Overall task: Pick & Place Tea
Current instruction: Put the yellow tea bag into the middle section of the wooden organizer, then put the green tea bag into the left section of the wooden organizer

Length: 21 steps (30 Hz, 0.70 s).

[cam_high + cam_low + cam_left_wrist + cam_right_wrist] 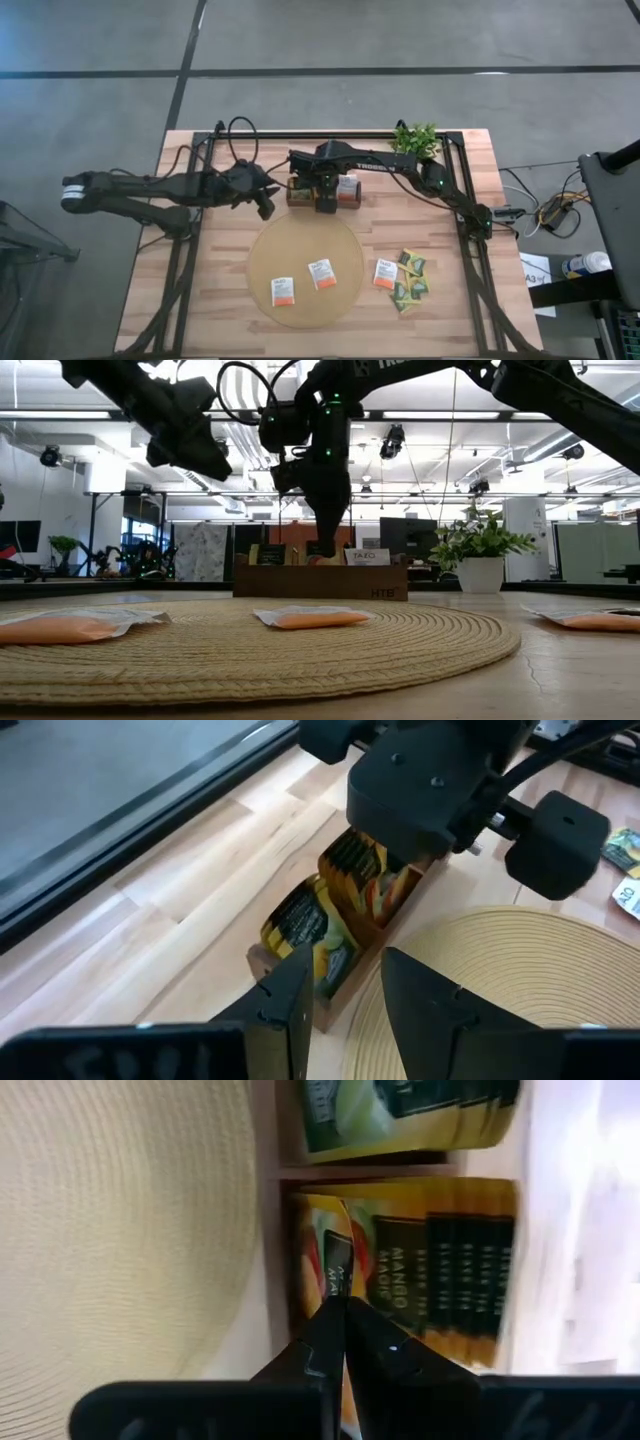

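Right tool (325,205): I see it at upper centre of the high view, down in the tray's middle compartment, fingers pressed together; in the right wrist view the tips meet at the top edge of a yellow mango sachet (335,1275). Whether that edge is pinched, I cannot tell.
Left tool (266,208): just left of the tray in the high view, raised above the bench, fingers (290,995) parted with nothing between them.
Tray (293,197): brown, three compartments. Left holds green-yellow sachets (310,930) standing on edge; middle holds yellow mango sachets; right holds white-and-orange sachets (347,187).
Loose tea: two white-and-orange sachets (321,274) lie flat on the round mat (305,300); one more (384,274) lies on the bench (200,290) right of the mat, beside a small heap of green and yellow sachets (411,285).
Handling, my judgement: light, thin, pliable and probably slick; a flat sachet offers little height, so I would take it at one edge.
Risk, my judgement: packed sachets may lift neighbours.
Plant (416,138): upper right of the bench, well apart.
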Motion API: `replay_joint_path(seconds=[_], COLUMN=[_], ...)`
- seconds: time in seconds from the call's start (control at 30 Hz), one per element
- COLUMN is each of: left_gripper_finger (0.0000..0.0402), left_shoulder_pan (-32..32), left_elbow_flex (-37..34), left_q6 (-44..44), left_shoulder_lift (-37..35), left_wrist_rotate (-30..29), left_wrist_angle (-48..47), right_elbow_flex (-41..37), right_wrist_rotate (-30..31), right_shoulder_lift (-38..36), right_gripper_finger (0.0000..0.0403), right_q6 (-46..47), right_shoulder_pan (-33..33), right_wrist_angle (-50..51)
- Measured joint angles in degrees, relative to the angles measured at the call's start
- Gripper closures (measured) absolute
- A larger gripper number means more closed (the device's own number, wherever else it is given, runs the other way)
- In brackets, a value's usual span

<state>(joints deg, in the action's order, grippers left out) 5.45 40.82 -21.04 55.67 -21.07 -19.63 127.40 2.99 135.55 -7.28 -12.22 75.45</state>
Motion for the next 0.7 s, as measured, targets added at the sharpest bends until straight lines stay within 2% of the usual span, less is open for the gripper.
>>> replay_joint_path(seconds=[0.13,0.27,0.5,0.7], left_gripper_finger=[0.0287,0.0287,0.0287,0.0287], left_shoulder_pan=[0.0,0.0,-0.27,-1.61], left_elbow_flex=[0.0,0.0,0.0,0.0], left_q6=[0.0,0.0,-0.29,-0.37], left_shoulder_lift=[-0.12,-0.12,-0.17,-0.45], left_wrist_rotate=[0.01,0.07,0.4,0.47], left_wrist_angle=[-0.09,-0.1,-0.07,-0.9], right_elbow_flex=[-0.18,-0.21,-0.32,-0.25], right_wrist_rotate=[-1.33,-1.18,3.62,4.33], right_shoulder_lift=[-0.04,-0.04,-0.56,-2.84], right_gripper_finger=[0.0384,0.0348,0.0289,0.027], right_q6=[1.89,2.42,2.38,2.65], right_shoulder_pan=[0.17,0.21,0.25,0.26], right_wrist_angle=[0.2,0.2,0.23,0.35])
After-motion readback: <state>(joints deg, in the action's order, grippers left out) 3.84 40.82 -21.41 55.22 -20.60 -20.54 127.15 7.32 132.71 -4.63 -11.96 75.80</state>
